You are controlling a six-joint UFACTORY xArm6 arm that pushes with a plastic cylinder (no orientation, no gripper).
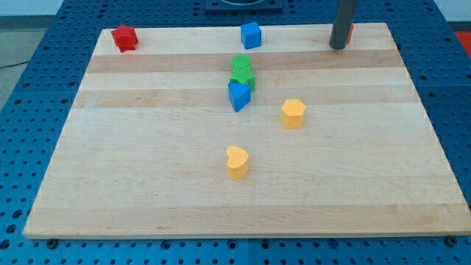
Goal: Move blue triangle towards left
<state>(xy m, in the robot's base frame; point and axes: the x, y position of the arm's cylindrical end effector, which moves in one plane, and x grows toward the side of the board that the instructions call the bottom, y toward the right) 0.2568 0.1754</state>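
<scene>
The blue triangle (238,96) lies near the middle of the wooden board (147,177), touching the lower edge of a green block (242,71) just above it. My tip (338,46) rests on the board near its top right edge, far to the upper right of the blue triangle. A red block (349,31) is mostly hidden behind the rod.
A blue cube (251,34) sits at the top edge, middle. A red block (125,37) sits at the top left corner. A yellow hexagon-like block (293,113) lies right of the triangle. A yellow heart (237,162) lies below it.
</scene>
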